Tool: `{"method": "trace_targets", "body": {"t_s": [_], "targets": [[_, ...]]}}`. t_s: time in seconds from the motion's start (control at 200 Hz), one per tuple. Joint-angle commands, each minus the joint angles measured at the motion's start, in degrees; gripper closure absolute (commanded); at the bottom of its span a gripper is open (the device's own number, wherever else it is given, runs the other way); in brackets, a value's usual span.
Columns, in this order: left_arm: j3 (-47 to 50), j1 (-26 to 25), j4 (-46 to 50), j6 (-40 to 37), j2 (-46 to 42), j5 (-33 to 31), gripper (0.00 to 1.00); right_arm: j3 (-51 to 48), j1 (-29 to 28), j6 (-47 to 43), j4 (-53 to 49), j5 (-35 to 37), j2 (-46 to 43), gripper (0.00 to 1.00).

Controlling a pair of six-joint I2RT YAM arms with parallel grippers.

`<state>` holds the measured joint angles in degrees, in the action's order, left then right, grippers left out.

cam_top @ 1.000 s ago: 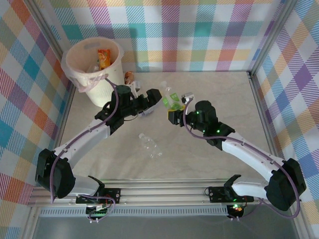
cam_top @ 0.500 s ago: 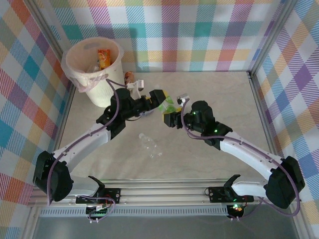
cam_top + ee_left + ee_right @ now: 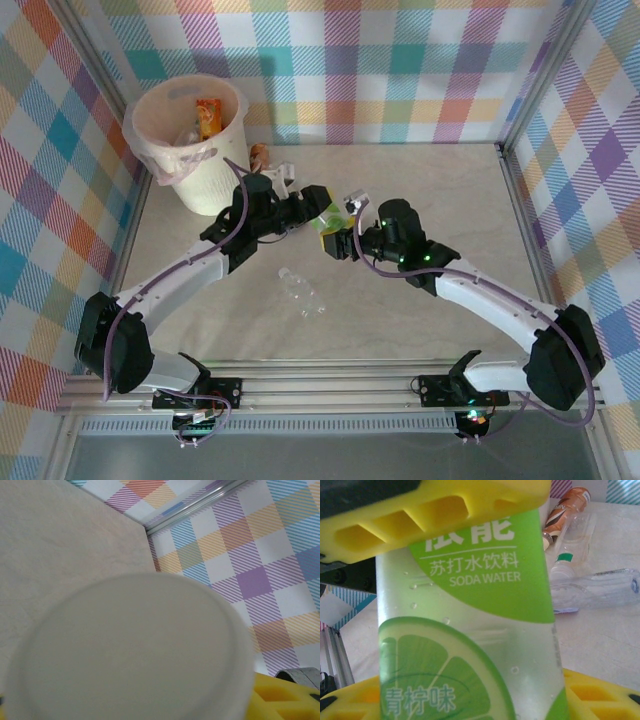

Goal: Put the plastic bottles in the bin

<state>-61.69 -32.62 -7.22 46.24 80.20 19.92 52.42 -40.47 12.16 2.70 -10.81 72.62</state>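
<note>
Nearest the arm bases, a clear crushed bottle (image 3: 300, 291) without a label lies on its side on the pale, faintly marbled table (image 3: 440, 190). Further in, at mid-table, both grippers meet at a lime soda-water bottle (image 3: 470, 630) of smooth clear plastic, dotted with droplets and wrapped in a glossy green label. The right gripper (image 3: 340, 232) has it between its yellow pads (image 3: 420, 515), moulded with square cells; the upper pad is on the label and the jaws are just over half open. The left gripper (image 3: 320, 207) sits at the bottle's other end. Whether its fingers clamp I cannot tell: a blurred white round shape (image 3: 130, 650) crowds its wrist view. Beyond lie a brown-labelled bottle (image 3: 567, 502) and a flattened clear bottle (image 3: 600, 587). Farthest stands the tapered cream bin (image 3: 195, 188), lined with a translucent bag (image 3: 165, 168), with an orange-labelled bottle (image 3: 208, 118) inside.
</note>
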Motion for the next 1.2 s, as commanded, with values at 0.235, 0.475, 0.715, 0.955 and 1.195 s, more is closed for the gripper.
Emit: {"method": "trace_targets", "body": {"t_s": [0.235,0.475,0.715,0.955,1.195], "targets": [[-2.3,2.6,7.3,-3.0,-3.2,-8.9,0.46,2.6,-0.4,-7.3,-0.7,-2.0,-3.3,0.08],[-6.3,8.4,18.9,-8.6,-7.8,-15.2,0.47,-0.8,-0.4,-8.6,2.6,2.5,-8.0,0.00],[-14.0,11.3,30.2,-19.2,-13.8,-27.6,0.47,-2.2,-0.4,-9.0,4.7,10.9,-8.6,0.00],[-20.3,13.5,29.1,-28.6,-14.9,-40.9,0.47,-1.9,-0.4,-7.6,6.2,14.9,-7.7,0.00],[-26.7,22.4,20.5,-25.4,-8.4,-37.8,0.47,-2.1,-0.4,-5.6,4.8,16.6,-8.3,0.00]]}}
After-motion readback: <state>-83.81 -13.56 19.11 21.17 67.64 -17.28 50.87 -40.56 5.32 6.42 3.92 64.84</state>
